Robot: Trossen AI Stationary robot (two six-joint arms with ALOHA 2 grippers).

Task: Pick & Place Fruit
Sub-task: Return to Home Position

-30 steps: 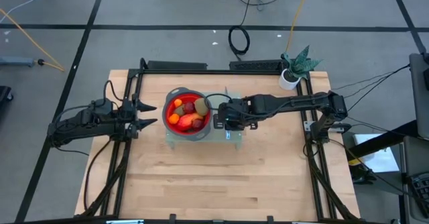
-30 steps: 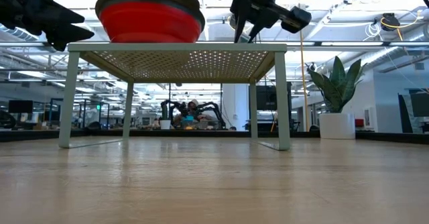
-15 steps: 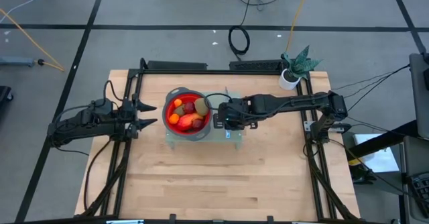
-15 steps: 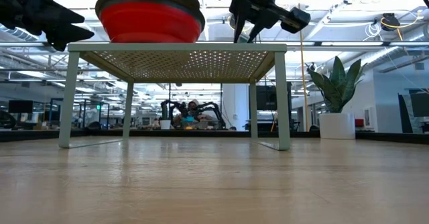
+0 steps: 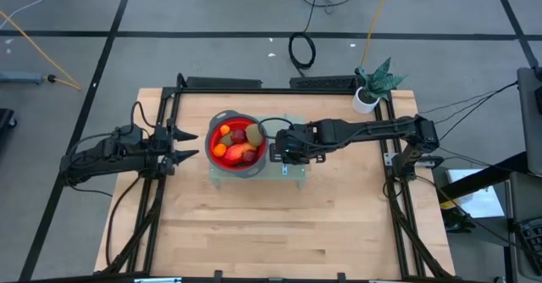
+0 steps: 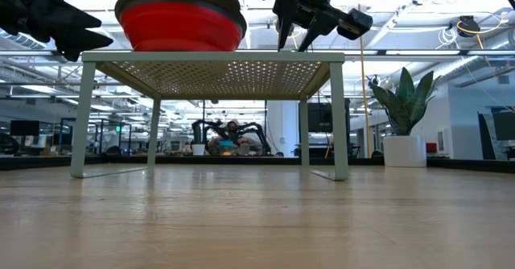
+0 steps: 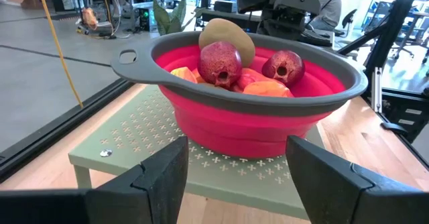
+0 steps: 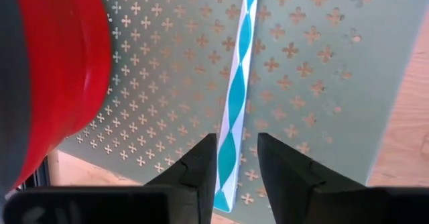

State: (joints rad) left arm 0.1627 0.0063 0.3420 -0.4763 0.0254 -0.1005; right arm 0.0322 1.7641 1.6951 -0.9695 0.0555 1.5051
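Several toy fruits (image 5: 237, 144) lie heaped in the red collapsible bowl (image 7: 268, 127): two dark red (image 7: 221, 63), one olive-brown (image 7: 231, 33) and some orange (image 7: 268, 88). The bowl stands by its base on a pale green perforated stand (image 5: 292, 124). My right gripper (image 8: 236, 163) is open above the stand, just right of the bowl, with its fingers on either side of the silver-and-blue knife (image 8: 238, 83), which lies flat on the stand. My left gripper (image 7: 234, 177) waits open, level, left of the bowl (image 5: 188, 145).
The stand (image 6: 213, 57) rests on thin legs on the wooden table, toward its far edge. A potted plant (image 5: 373, 84) sits at the far right corner. Bare wood (image 5: 271, 224) spreads across the near half. Black frame rails run along the table's left and right edges.
In the low view my right gripper's fingers have spread a little wider over the stand. The bowl, the fruit and my left arm have kept still.
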